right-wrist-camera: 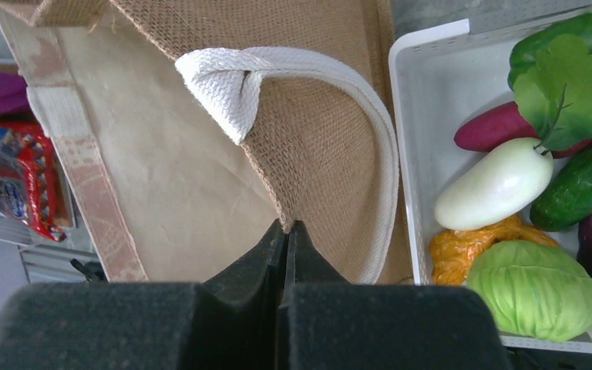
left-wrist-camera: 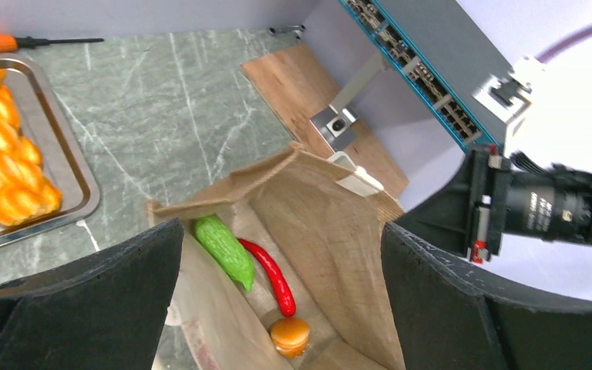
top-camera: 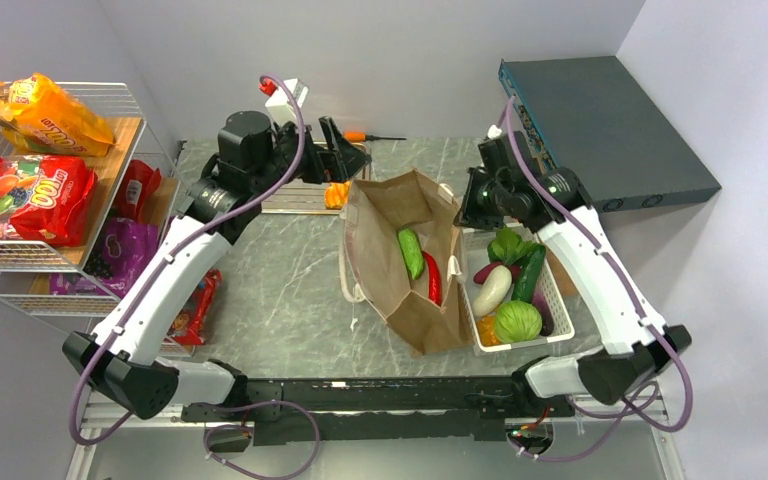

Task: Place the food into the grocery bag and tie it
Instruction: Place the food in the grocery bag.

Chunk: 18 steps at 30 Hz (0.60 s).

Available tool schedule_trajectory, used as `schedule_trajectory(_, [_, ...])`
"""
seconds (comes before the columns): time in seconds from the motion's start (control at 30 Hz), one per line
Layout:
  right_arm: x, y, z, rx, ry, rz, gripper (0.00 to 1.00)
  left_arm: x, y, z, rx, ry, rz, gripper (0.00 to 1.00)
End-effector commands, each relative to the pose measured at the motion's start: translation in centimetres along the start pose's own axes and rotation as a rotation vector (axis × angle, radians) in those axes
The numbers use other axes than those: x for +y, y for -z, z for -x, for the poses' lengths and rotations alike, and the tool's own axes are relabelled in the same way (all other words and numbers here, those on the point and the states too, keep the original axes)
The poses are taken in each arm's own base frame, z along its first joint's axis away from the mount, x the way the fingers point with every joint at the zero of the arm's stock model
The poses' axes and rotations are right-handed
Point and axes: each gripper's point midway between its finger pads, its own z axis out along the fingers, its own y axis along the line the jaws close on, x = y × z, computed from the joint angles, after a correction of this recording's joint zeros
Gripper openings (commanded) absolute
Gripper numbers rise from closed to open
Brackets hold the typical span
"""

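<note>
The brown grocery bag [top-camera: 400, 290] stands open mid-table, and inside it lie a light green vegetable [left-wrist-camera: 223, 250], a red chili [left-wrist-camera: 274, 277] and a small orange bun-like piece [left-wrist-camera: 290, 336]. My left gripper [left-wrist-camera: 281, 262] hangs open above the bag's mouth at its far-left rim [top-camera: 355, 160], holding nothing. My right gripper [right-wrist-camera: 287, 227] is shut on the bag's right rim, beside a white loop handle [right-wrist-camera: 339, 85]. An orange braided piece [left-wrist-camera: 4, 154] lies on a metal tray [left-wrist-camera: 73, 181] left of the bag. Orange [top-camera: 45, 115] and red [top-camera: 25, 195] snack packets sit on the left shelf.
A white plastic basket [top-camera: 520, 346] holding several vegetables stands right of the bag. A wire shelf [top-camera: 120, 100] fills the left side. A grey box [top-camera: 610, 120] sits at the back right. An orange-handled screwdriver [top-camera: 370, 136] lies by the far wall.
</note>
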Motion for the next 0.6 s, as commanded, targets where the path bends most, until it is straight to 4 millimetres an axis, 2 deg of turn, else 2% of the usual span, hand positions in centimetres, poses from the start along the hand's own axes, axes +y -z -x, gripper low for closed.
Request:
schedule_trajectory(0.0, [0.9, 2.2, 3.2, -0.206, -0.069, 0.076, 0.0, 0.8, 0.5, 2.4, -0.05, 0.003, 0.067, 0.99])
schedule_trajectory(0.2, [1.2, 1.3, 3.0, -0.176, -0.072, 0.08, 0.0, 2.8, 0.2, 2.4, -0.04, 0.114, 0.089, 0.99])
schedule_trajectory(0.4, [-2.4, 0.1, 1.8, -0.116, -0.225, -0.042, 0.0, 3.6, -0.3, 2.7, -0.041, 0.125, 0.103, 0.99])
schedule_trajectory(0.43, [-2.7, -0.1, 1.7, -0.112, -0.236, -0.035, 0.0, 3.7, -0.3, 2.9, -0.048, 0.118, 0.109, 0.99])
schedule_trajectory(0.57, [-1.6, -0.1, 2.6, -0.115, -0.209, 0.117, 0.0, 4.1, -0.6, 3.1, -0.049, 0.106, 0.122, 0.99])
